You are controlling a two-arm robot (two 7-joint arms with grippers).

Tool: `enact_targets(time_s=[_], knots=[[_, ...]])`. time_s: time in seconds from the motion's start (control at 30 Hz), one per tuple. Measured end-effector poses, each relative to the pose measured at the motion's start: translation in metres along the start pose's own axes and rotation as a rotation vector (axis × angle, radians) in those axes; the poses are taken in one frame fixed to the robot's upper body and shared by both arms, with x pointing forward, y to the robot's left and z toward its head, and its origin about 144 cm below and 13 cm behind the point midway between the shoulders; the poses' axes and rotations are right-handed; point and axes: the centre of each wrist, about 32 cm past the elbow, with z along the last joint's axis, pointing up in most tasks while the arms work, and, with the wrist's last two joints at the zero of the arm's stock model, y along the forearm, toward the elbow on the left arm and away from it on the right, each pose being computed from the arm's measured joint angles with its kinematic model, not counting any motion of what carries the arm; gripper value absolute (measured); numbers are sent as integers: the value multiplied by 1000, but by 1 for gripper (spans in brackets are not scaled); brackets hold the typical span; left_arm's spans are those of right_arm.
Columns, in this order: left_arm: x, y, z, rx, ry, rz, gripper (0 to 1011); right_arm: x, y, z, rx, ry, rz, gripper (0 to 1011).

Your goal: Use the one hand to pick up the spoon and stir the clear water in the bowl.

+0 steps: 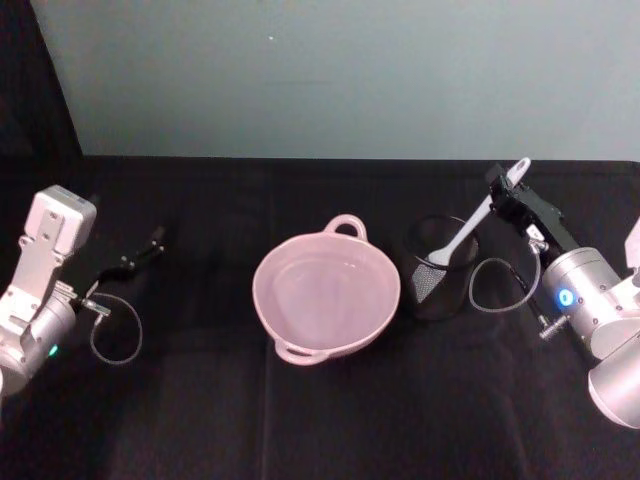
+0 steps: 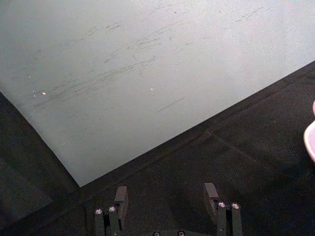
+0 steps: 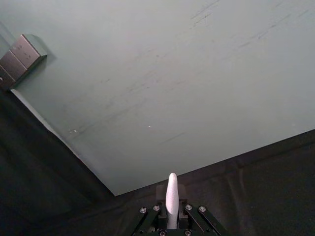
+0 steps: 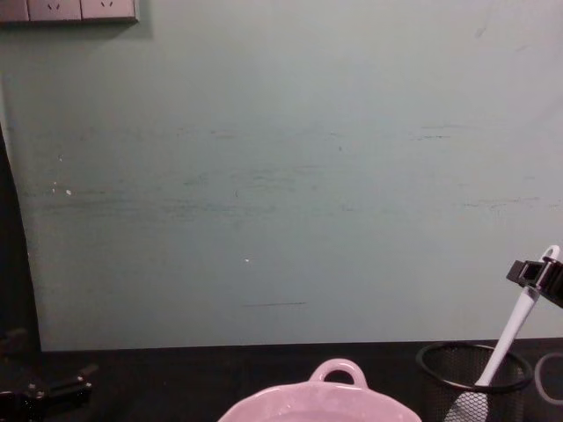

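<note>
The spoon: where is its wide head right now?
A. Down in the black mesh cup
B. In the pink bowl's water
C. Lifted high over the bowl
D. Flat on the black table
A. The spoon leans with its head inside the mesh cup beside the bowl, while the right gripper is closed on its handle near the top end.

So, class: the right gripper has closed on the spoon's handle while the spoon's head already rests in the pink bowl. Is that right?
Not quite. The right gripper has closed on the spoon by its handle, but the spoon's head sits in the black wire-mesh cup, not the pink bowl. The head view shows this, and the chest view shows it too.
</note>
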Motion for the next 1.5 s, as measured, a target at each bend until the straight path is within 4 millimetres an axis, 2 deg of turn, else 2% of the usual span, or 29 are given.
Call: enact_targets(time_s=[1.5], knots=[[0, 0, 0, 0, 0, 0, 1011, 5, -1, 1, 1, -17, 34, 121]])
